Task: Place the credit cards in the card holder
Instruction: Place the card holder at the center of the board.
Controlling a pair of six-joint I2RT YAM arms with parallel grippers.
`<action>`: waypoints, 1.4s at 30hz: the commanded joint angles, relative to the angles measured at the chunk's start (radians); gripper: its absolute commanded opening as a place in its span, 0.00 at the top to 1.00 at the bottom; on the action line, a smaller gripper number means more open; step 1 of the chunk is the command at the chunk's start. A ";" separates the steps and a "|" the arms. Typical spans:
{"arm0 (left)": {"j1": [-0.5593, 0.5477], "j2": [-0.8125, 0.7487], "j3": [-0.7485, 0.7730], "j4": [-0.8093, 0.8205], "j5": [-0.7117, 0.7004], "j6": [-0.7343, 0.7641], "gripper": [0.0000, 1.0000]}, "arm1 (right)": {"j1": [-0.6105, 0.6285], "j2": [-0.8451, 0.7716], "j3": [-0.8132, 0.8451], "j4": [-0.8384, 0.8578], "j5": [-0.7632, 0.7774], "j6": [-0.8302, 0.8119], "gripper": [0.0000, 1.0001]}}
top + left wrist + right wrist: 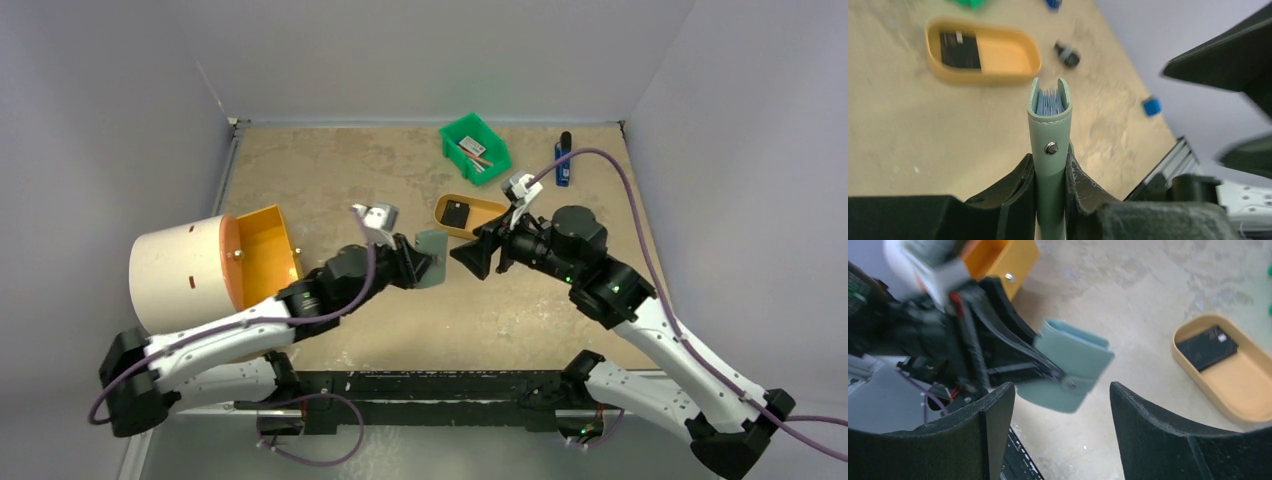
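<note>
My left gripper [418,262] is shut on the grey-green card holder [433,258] and holds it off the table. In the left wrist view the card holder [1049,125] stands on edge between the fingers, snap button facing me, pale blue pockets showing at its open top. My right gripper [480,258] stands open just right of it, nothing between its fingers. In the right wrist view the card holder [1073,360] sits just beyond the open right gripper [1062,390]. One black credit card [457,214] [960,50] [1208,347] lies in the tan tray [490,207].
A green bin [475,147] with small items sits at the back. A blue object [562,165] lies at the back right. A white cylinder with an orange drawer [215,265] stands on the left. A small black knob [1067,54] lies to the right of the tray [1033,60].
</note>
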 commanded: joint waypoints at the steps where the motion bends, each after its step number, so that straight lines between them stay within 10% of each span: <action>1: 0.073 0.244 -0.055 0.225 0.253 -0.173 1.00 | -0.006 -0.051 -0.082 0.182 0.139 0.089 0.29; 10: 0.101 0.652 0.103 0.238 0.323 -0.135 1.00 | -0.005 -0.110 -0.141 0.139 0.220 0.114 0.30; 23: 0.113 0.714 0.101 0.170 0.239 -0.119 1.00 | -0.006 -0.043 -0.236 0.120 0.262 0.239 0.30; 42: 0.114 0.657 0.105 -0.003 0.041 -0.093 0.58 | -0.006 0.003 -0.258 0.088 0.288 0.287 0.31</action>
